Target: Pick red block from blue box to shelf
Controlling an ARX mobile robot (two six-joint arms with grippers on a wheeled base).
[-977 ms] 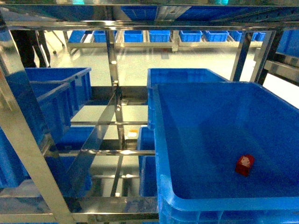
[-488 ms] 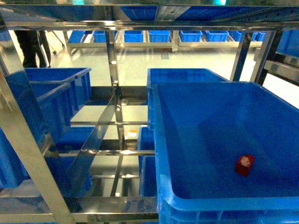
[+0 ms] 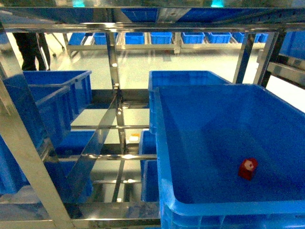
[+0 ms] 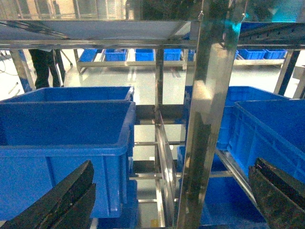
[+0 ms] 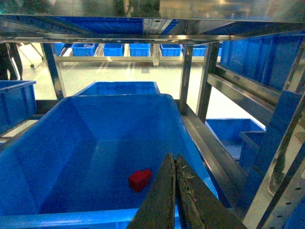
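The red block [image 3: 248, 168] lies alone on the floor of the blue box [image 3: 161, 143], near its front right corner. The box sits on a level of the steel shelf [image 3: 116, 95]. Neither gripper shows in the head view. In the right wrist view my right gripper [image 5: 174, 158] is shut and empty, above the box's near rim [image 5: 71, 219], with the red block [image 5: 140, 179] just left of its tip and lower. My left gripper [image 4: 172, 167] is open, its fingers [image 4: 71, 195] wide apart, facing a shelf upright [image 4: 209, 119].
Dark blue crates stand on the left level [image 3: 47, 105] and behind the box [image 3: 186, 76]. More crates line a far rack [image 3: 162, 37]. A person's legs [image 3: 28, 47] show at back left. A small yellow thing [image 3: 135, 137] lies on a lower level.
The head view has shifted a little, and the person at back left stands about where they were. The red block lies in the same spot in the box.
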